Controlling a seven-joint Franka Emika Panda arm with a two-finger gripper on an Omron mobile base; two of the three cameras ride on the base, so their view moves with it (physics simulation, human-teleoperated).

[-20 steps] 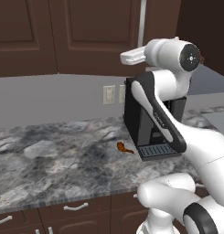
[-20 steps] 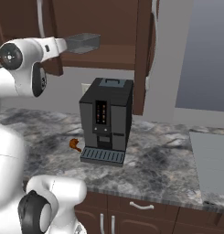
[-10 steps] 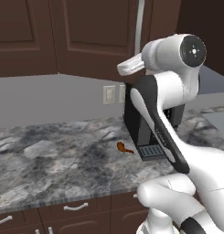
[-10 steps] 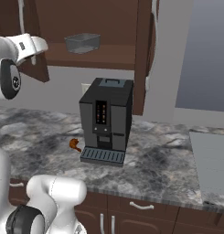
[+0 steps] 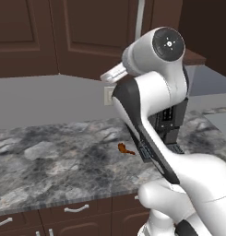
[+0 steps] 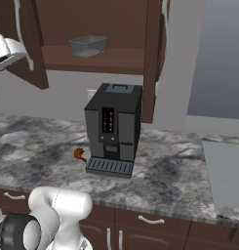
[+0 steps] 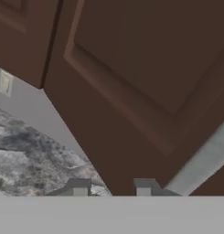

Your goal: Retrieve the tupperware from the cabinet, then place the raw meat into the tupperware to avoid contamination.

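- Grey marbled counter (image 6: 38, 146), grey wall, dark cabinet (image 6: 91, 19) above, doors swung open.
- Black coffee machine (image 6: 113, 128) on counter; raw meat (image 6: 80, 155) just left of its tray.
- Tupperware (image 6: 88, 45) on cabinet shelf, looks empty.
- Gripper (image 7: 111, 188) close to a cabinet door panel, fingers apart, nothing between.

Dark brown panelled wooden cabinet door (image 7: 145, 87) close ahead, tilted. Silver bar handle (image 7: 202, 160) along its lower right. Grey marbled stone counter (image 7: 31, 160) lower left; pale wall outlet (image 7: 5, 84) above it.
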